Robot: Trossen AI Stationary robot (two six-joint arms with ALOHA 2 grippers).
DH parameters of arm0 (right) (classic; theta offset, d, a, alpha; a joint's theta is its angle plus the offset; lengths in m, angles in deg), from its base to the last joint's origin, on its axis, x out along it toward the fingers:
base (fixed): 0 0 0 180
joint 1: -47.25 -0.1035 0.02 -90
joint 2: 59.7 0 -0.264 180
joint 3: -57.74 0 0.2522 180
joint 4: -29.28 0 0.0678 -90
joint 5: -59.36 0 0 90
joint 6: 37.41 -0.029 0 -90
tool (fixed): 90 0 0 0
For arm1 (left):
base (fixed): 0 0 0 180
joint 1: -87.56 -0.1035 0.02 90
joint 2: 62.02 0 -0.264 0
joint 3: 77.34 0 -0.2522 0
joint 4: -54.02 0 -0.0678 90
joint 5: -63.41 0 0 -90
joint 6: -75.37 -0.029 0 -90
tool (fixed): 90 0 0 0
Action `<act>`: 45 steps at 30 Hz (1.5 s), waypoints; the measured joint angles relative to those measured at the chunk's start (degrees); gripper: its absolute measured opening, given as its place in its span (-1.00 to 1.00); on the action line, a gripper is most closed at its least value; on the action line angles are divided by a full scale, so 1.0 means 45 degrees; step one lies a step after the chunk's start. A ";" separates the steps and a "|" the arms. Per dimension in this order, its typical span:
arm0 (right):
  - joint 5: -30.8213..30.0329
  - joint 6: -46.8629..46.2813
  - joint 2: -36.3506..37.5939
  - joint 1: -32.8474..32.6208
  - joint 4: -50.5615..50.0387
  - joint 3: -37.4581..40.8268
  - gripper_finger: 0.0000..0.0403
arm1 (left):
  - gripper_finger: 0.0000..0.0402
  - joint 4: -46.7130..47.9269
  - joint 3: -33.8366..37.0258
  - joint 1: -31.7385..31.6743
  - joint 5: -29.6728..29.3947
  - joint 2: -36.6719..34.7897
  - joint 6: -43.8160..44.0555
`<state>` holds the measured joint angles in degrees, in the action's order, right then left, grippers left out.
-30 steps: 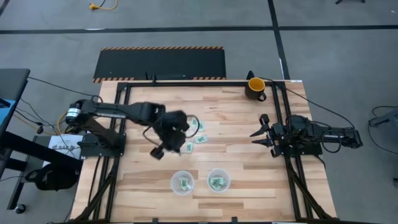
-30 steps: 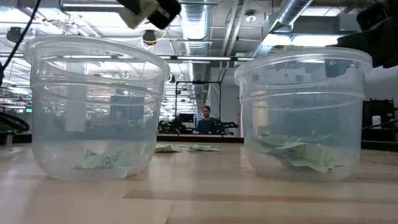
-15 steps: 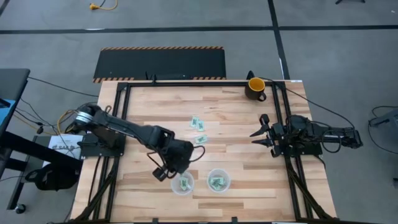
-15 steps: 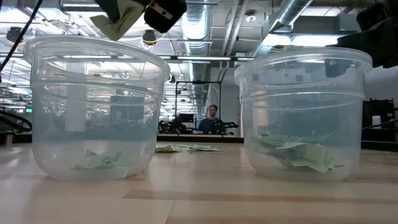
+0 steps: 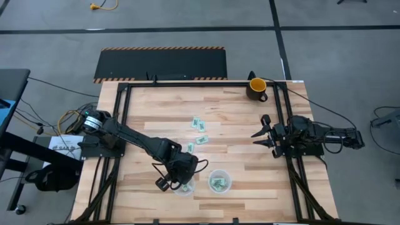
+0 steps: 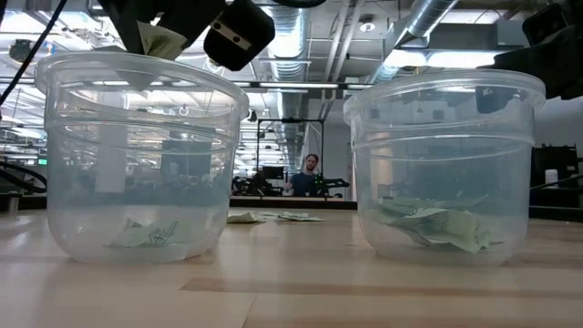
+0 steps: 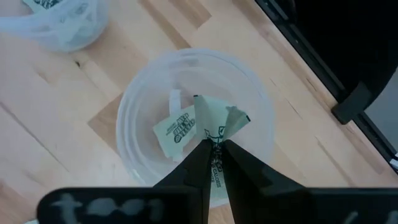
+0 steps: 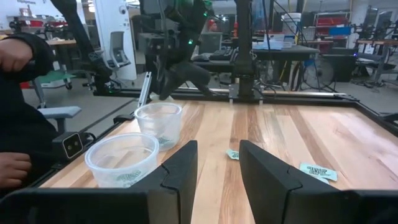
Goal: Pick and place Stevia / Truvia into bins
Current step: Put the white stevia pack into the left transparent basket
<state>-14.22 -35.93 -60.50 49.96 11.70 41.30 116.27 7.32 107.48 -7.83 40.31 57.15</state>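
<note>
My left gripper [image 7: 214, 144] is shut on a light green sweetener packet [image 7: 217, 118] right over the left clear cup [image 5: 183, 185]; in the low view the packet [image 6: 160, 41] hangs at the rim of that cup [image 6: 137, 155]. One packet [image 7: 176, 130] lies flat on this cup's bottom. The right cup [image 5: 219, 182] holds several packets [image 6: 437, 226]. Several more packets [image 5: 199, 125] lie flat on the table farther back. My right gripper [image 5: 260, 134] waits open at the table's right edge. My left gripper pinches the crumpled packet between its two fingertips [image 7: 200, 155], around its middle, coming from above and pointing down. The packet is lifted clear; one end sticks out below the fingers over the cup's mouth.
A yellow-and-black mug [image 5: 257, 87] stands at the far right corner. Black frame rails [image 5: 187, 83] run along the table's edges. In the right wrist view, loose packets [image 8: 317, 169] lie on the bare wood, and a person's arm [image 8: 18, 62] shows beside the table.
My left gripper, shut on the packet, has travelled from the loose packets toward the near edge, coming over the left cup and sinking toward its rim. The packet has come along, lifted clear of the table.
</note>
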 joint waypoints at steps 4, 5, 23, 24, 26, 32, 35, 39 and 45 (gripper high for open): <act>-0.0001 -0.0003 0.0000 -0.0001 -0.0003 0.0000 -0.44 | -0.86 -0.0043 0.0000 0.0158 -0.0021 0.0000 0.0176; -0.0001 -0.0003 0.0000 -0.0002 -0.0003 -0.0001 -0.44 | -0.86 -0.0101 0.0000 0.0178 -0.0054 0.0000 0.0229; -0.0003 -0.0005 0.0000 -0.0001 -0.0001 0.0000 -0.44 | -0.39 -0.0465 0.0000 0.0286 -0.1166 0.0000 0.1000; 0.0001 -0.0005 0.0001 -0.0003 -0.0001 0.0000 -0.44 | -0.38 -0.0445 0.0000 0.0286 -0.1195 0.0000 0.0832; 0.0001 -0.0003 0.0000 0.0001 -0.0002 -0.0003 -0.44 | -0.37 -0.0206 0.0000 0.0255 -0.1747 -0.0054 0.0445; -0.0003 -0.0004 0.0004 -0.0003 0.0000 0.0000 -0.44 | -0.36 0.0768 -0.0491 -0.0262 -0.3689 -0.0627 -0.0654; -0.0002 -0.0005 0.0000 0.0000 -0.0003 0.0000 -0.44 | -0.36 0.1057 -0.1024 -0.0747 -0.4375 -0.1079 -0.1260; 0.0000 -0.0003 0.0000 0.0001 -0.0004 0.0000 -0.44 | -0.36 0.0981 -0.1491 -0.1733 -0.5167 -0.1525 -0.2114; 0.0001 -0.0001 0.0004 -0.0003 -0.0004 -0.0004 -0.44 | -0.36 0.0908 -0.1531 -0.3883 -0.5134 -0.1540 -0.3057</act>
<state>-14.22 -35.94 -60.48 49.95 11.68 41.28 120.36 0.43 90.01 -30.93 33.38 43.39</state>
